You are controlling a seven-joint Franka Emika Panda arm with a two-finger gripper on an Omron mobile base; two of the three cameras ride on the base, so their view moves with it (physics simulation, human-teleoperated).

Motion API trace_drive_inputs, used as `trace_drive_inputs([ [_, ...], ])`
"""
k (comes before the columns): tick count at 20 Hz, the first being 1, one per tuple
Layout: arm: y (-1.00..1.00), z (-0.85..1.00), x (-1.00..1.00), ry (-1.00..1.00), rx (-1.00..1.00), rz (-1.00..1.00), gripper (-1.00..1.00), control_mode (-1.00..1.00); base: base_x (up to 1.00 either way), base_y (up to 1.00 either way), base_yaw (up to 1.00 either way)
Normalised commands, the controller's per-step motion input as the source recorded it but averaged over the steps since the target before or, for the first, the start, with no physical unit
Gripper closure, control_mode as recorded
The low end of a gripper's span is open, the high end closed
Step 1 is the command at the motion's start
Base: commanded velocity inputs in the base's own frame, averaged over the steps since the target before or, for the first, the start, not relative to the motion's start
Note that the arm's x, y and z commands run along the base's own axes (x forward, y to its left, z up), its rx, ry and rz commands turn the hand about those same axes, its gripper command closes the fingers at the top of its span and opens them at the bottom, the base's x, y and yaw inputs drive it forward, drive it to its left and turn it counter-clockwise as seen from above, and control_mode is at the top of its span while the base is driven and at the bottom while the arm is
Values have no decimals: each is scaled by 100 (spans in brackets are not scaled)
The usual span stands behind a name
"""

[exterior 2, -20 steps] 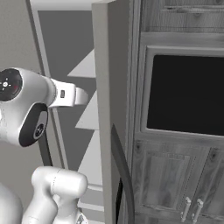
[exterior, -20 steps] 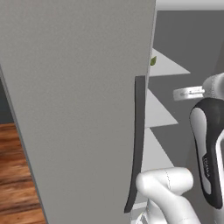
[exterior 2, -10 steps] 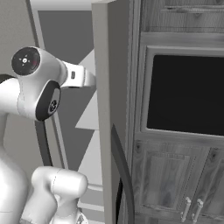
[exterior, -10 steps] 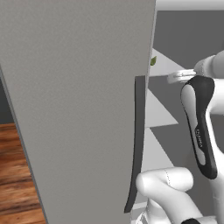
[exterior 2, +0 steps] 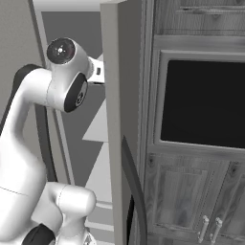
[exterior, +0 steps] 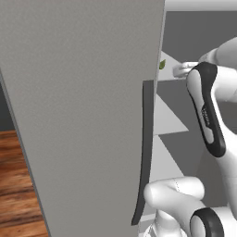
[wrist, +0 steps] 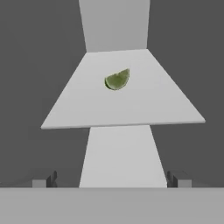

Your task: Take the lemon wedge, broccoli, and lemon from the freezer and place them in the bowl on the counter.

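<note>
The freezer (exterior: pixel 83 115) stands open, its speckled door with a dark curved handle (exterior: pixel 144 148) just left of my arm. A greenish-yellow lemon wedge (wrist: pixel 117 80) lies on a pale upper shelf (wrist: pixel 144 105) inside, and a sliver of it peeks past the door edge (exterior: pixel 162 64). My gripper (wrist: pixel 111 180) is open, level with that shelf and short of its front edge, with nothing between its fingertips (wrist: pixel 43 181). The white hand (exterior: pixel 183 69) reaches into the compartment. The broccoli, lemon, bowl and counter are out of view.
A second pale shelf (wrist: pixel 120 153) sits below the first. The freezer's other door edge (exterior 2: pixel 117 119) with its dark handle (exterior 2: pixel 134 186) flanks my arm on the right. Dark wood-grain cabinets (exterior 2: pixel 191 191) with a black panel (exterior 2: pixel 201 95) stand further right. Wood floor (exterior: pixel 18 185) lies left.
My arm has lifted and stretched forward, carrying the hand from mid-height up to the upper shelf. The jaws stay wide apart.
</note>
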Motion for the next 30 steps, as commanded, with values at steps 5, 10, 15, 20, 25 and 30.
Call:
trace_drive_inputs([
  [5, -1, 0, 62, 0, 0, 0, -100, -100, 0, 0, 0],
  [10, -3, -3, 57, 0, 0, 1, -100, -100, 0, 0, 0],
  [15, 0, -6, 53, 0, 0, 1, -100, -100, 0, 0, 0],
  [20, 0, -12, 42, 0, 0, 2, -100, -100, 0, 0, 0],
  [25, 0, -11, 37, 0, 0, 3, -100, -100, 0, 0, 0],
  [30, 0, 0, 38, 0, 0, 2, -100, -100, 0, 0, 0],
])
